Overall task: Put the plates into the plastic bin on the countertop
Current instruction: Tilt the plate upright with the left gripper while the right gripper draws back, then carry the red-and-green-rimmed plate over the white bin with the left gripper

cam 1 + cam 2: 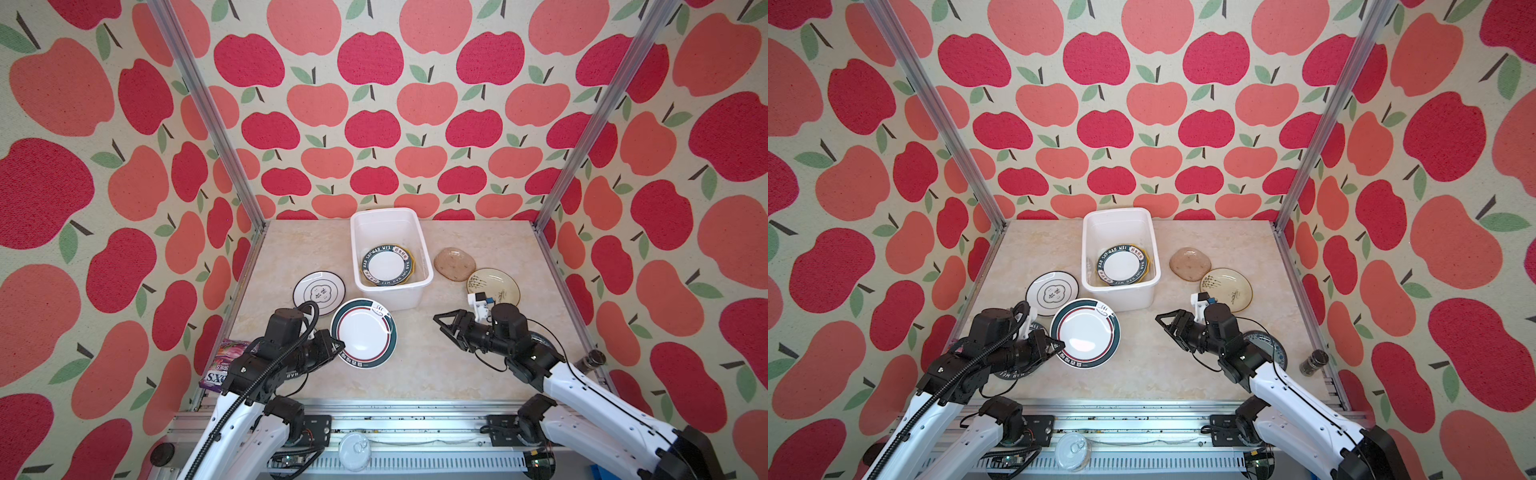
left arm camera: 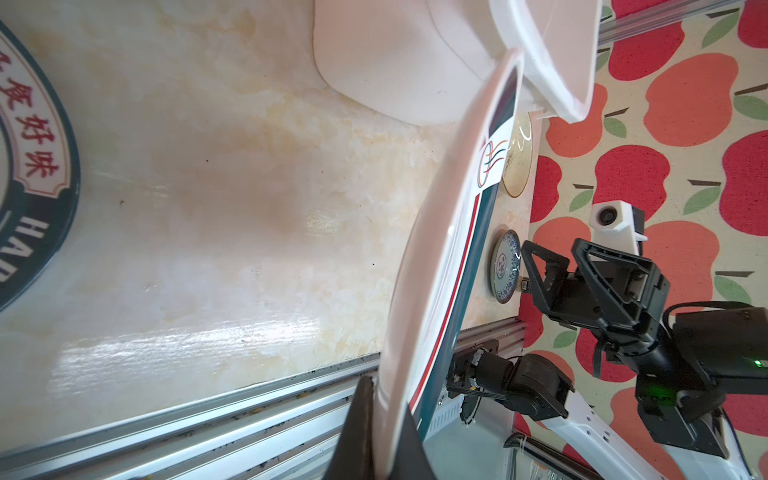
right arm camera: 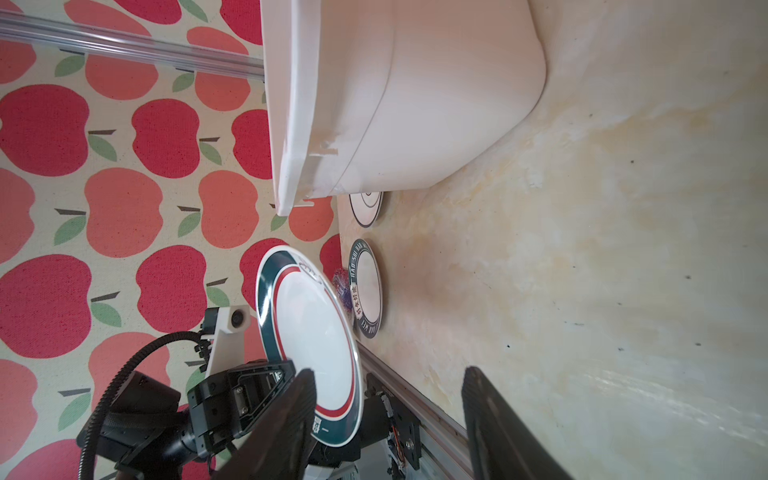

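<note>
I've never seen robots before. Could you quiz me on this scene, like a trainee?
1. True or false: the left hand grips the white round plate with green and red rim bands.
2. The right hand is: A) open and empty; B) shut on a plate.
3. What lies topmost inside the white rectangular plastic bin?
Key: 1 true; 2 A; 3 a white round plate with a dark lettered rim.

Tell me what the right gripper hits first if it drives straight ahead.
Probably the bin's near wall. The plate held by the left gripper lies just beside the right gripper's line, and depth is unclear.
</note>
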